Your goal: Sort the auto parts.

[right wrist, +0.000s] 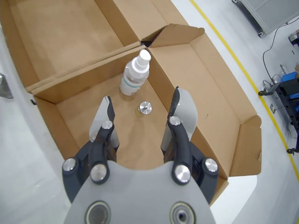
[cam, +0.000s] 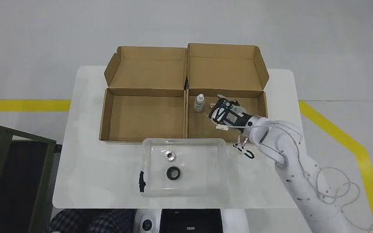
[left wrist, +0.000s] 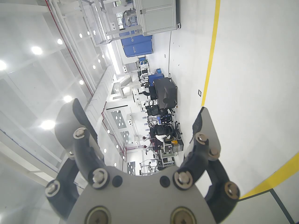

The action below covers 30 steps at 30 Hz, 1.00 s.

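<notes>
Partly sorted, by the look of it: bottle and small metal part already in the right box, at 1 o'clock from the tray; metal ring, black ring and, at the tray's 8 o'clock edge, black clip yet to go. Right tool spread wide, holding nothing, poised over that box and pointing toward 10 o'clock; left tool wide too, aimed at the room.

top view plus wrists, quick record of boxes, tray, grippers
right box: spray bottle upright near a corner, small metal part beside it
left box: lid open, beside right box
clear tray: metal ring, black ring, black piece at its left edge
right gripper: above right box, jaws open, holding nothing
left gripper: jaws open, holding nothing
</notes>
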Tool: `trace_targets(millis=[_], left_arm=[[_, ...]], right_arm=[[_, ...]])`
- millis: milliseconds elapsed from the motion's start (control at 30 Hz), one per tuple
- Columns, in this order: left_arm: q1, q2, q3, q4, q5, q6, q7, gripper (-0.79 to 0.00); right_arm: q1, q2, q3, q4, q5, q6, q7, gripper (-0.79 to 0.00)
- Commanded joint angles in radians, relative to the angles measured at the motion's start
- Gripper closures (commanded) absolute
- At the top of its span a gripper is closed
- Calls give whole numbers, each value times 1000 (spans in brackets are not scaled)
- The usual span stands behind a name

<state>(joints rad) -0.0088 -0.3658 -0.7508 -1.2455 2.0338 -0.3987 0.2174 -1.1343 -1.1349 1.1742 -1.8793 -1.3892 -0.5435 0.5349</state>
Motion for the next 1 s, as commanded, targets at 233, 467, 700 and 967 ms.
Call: trace_targets(millis=[233, 467, 700, 967], left_arm=[[0, 0, 0, 0, 0, 0, 0, -785], [0, 0, 0, 0, 0, 0, 0, -785], [0, 0, 0, 0, 0, 0, 0, -785], [0, 0, 0, 0, 0, 0, 0, -785]], right_arm=[[-124, 9, -31, -152, -3, -66, -49, -511], [-169, 9, -98, -208, -27, -92, -81, -496], [-153, -1, -197, -181, -70, -109, -102, -496], [-85, -22, -302, -98, -97, -112, -106, -419]])
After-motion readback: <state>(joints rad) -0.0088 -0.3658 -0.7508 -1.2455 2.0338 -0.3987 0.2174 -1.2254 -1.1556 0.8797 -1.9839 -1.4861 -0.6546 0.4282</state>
